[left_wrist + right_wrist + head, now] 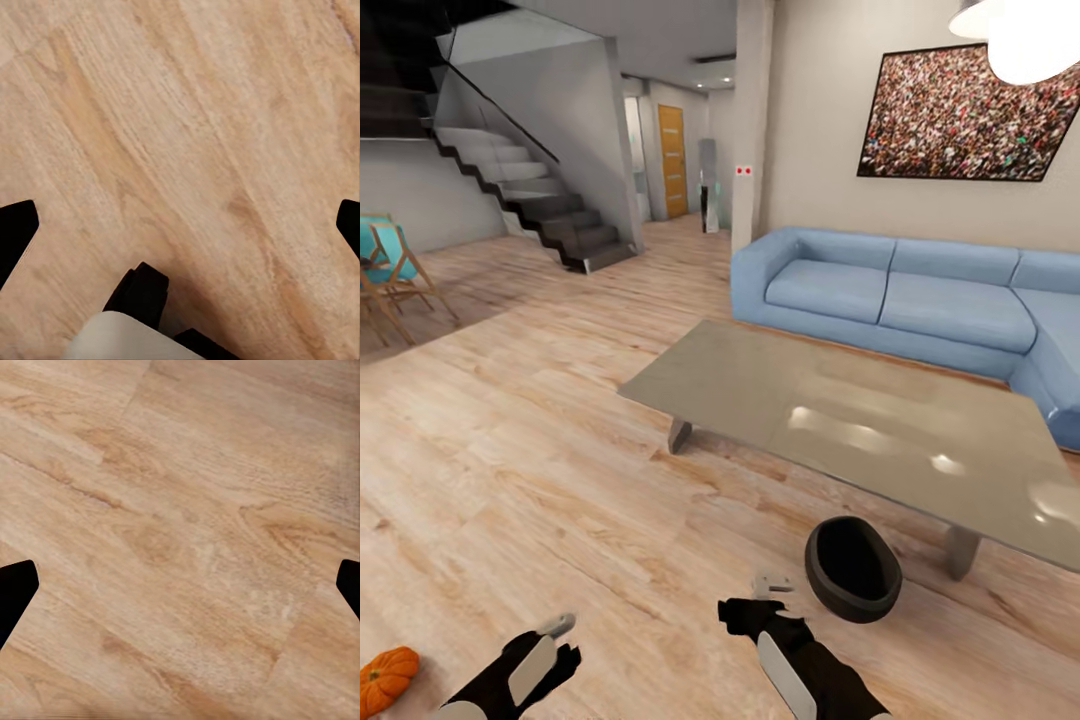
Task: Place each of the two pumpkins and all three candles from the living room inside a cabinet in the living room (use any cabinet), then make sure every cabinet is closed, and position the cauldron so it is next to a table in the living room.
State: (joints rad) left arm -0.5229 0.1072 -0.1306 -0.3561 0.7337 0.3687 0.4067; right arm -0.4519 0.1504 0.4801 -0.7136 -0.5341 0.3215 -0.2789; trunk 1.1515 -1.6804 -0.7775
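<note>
One orange pumpkin [386,676] lies on the wood floor at the near left, just left of my left arm. The black cauldron [852,568] sits on the floor beside the near edge of the low grey table [760,380], close to its leg. My left gripper [563,642] hangs low over bare floor, and the left wrist view shows it [180,229] open with nothing between its fingers. My right gripper [755,598] is a little left of the cauldron, also open [180,589] above bare planks. The candles and the cabinet are out of view.
A blue corner sofa [900,295] stands behind the table against the wall. A staircase [530,195] rises at the back left, with a folding chair [390,270] at the far left and a corridor with an orange door [672,160] beyond. Wide wood floor stretches left of the table.
</note>
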